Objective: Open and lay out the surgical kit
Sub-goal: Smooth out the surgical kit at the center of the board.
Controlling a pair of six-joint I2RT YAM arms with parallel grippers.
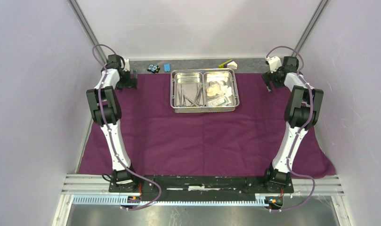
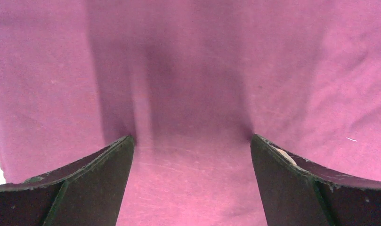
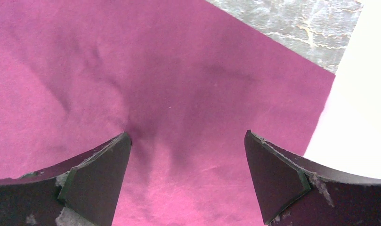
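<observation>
Now the left gripper [image 1: 132,79] and right gripper [image 1: 269,84] stand wide open and empty at the far corners of the spread purple cloth [image 1: 202,141].
Between them sits the steel tray [image 1: 205,109], its long axis running left to right, slightly nearer the right gripper; metal instruments [image 1: 188,96] lie in its left compartment. Only the top view shows the tray. Each wrist view shows just cloth between 2 spread fingers, the right one also bare grey tabletop [image 3: 296,23].

Tray [image 1: 205,109]: the tools [image 1: 190,96] and packets [image 1: 220,96] inside are too small to tell apart.
Cloth [image 2: 188,70]: runs off the edges of the left wrist view.
Dark bits [image 1: 153,68] behind the cloth: too small to name.
</observation>
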